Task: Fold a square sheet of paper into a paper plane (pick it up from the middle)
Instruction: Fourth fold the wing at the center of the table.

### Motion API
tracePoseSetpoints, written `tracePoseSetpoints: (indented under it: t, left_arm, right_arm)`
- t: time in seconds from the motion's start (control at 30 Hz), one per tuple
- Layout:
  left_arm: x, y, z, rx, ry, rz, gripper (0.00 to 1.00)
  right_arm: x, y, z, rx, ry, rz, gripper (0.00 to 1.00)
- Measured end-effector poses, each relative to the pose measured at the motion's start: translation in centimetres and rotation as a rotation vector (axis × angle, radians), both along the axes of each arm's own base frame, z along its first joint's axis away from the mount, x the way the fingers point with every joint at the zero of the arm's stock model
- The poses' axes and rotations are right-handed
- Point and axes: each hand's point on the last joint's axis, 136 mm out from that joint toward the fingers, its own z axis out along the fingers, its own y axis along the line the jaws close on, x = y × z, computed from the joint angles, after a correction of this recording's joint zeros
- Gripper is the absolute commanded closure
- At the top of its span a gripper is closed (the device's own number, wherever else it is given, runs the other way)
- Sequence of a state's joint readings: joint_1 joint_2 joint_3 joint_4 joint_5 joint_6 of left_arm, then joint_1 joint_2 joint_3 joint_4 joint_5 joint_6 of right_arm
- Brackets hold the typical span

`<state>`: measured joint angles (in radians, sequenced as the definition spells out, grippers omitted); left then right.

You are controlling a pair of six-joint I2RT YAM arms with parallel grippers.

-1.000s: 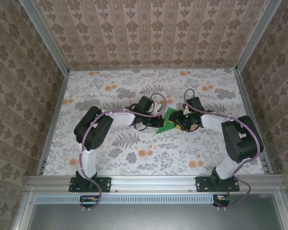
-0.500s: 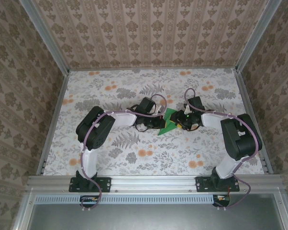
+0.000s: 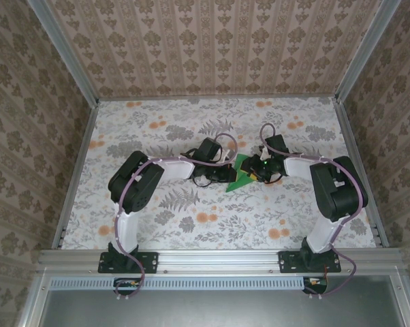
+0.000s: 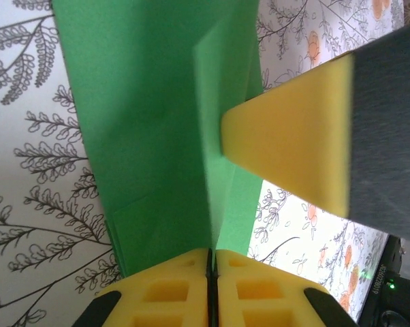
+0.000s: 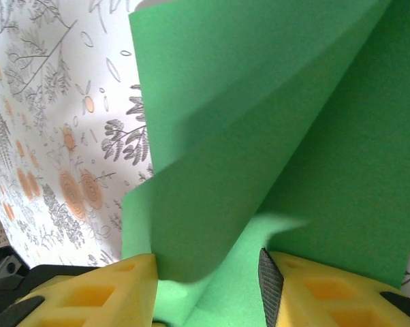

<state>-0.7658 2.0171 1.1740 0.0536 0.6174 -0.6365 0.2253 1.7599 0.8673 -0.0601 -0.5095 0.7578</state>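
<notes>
The square sheet of paper (image 3: 240, 177) is bright green and folded into layered flaps with a raised centre crease; whether it has a plane's shape I cannot tell. It is held just above the table's middle, between both grippers. My left gripper (image 3: 225, 174) comes from the left. In the left wrist view its yellow pads (image 4: 212, 253) are pressed together on the crease of the paper (image 4: 144, 136). My right gripper (image 3: 255, 172) faces it, one of its fingers (image 4: 293, 146) touching the paper. In the right wrist view its jaws (image 5: 208, 269) stand apart around a curled flap (image 5: 259, 143).
The floral tablecloth (image 3: 191, 129) covers the table. Patterned walls and aluminium posts (image 3: 82, 157) close in the left, back and right sides. Both arms bend inward, their elbows (image 3: 133, 180) near the side edges.
The right gripper has slid a little left and toward the back, nearer the left gripper, its jaws narrowing. The paper has shifted slightly with it. The left arm has barely moved.
</notes>
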Motion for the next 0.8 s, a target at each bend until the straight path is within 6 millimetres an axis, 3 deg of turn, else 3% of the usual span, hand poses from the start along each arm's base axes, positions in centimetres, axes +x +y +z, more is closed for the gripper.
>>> tracePoseSetpoints:
  t: [0.27,0.8]
  left_arm:
    - [0.12,-0.39,0.93,-0.072,-0.005,-0.025,0.74]
    - [0.67,0.28,0.26,-0.088,-0.006,-0.014,0.76]
  right_arm:
    - [0.25,0.29,0.06,0.017,0.003,0.01,0.49]
    - [0.41,0.6,0.05,0.024,-0.004,0.039,0.48]
